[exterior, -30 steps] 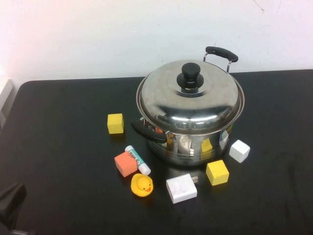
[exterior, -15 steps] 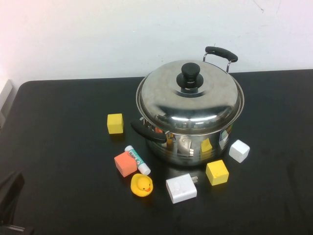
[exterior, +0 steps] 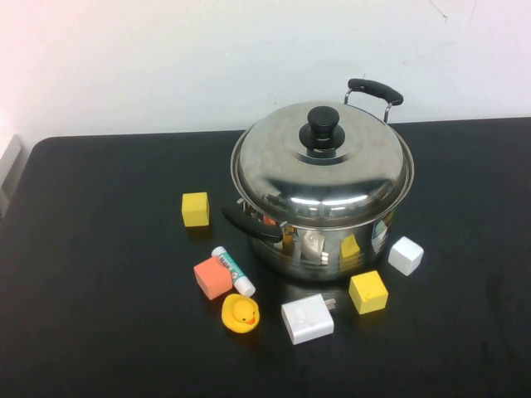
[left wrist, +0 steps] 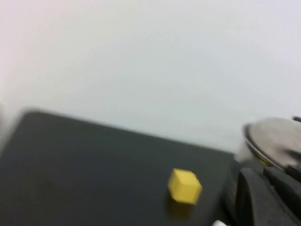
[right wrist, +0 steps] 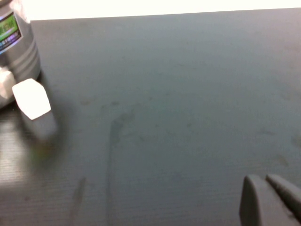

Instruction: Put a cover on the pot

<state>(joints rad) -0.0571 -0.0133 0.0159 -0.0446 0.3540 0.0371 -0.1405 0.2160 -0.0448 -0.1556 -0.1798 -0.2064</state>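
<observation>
The large shiny steel pot (exterior: 332,242) with two black side handles stands at the back middle of the black table (exterior: 99,249). The domed steel lid (exterior: 332,174) with its black knob (exterior: 322,128) sits on the pot's rim. Neither arm shows in the high view. My left gripper (left wrist: 263,178) is shut and empty at the table's left side, with the lid's edge (left wrist: 275,139) beyond it. My right gripper (right wrist: 262,181) is shut and empty well above bare table, far from the pot's wall (right wrist: 16,47).
In front of the pot lie a yellow block (exterior: 196,209), an orange block (exterior: 213,277), a glue stick (exterior: 233,271), a yellow duck (exterior: 241,313), a white adapter (exterior: 308,318), another yellow block (exterior: 368,292) and a white block (exterior: 406,255).
The dark part of my left arm at the lower left corner of the high view has sunk out of the picture. The pot, the lid and the toys have not moved.
</observation>
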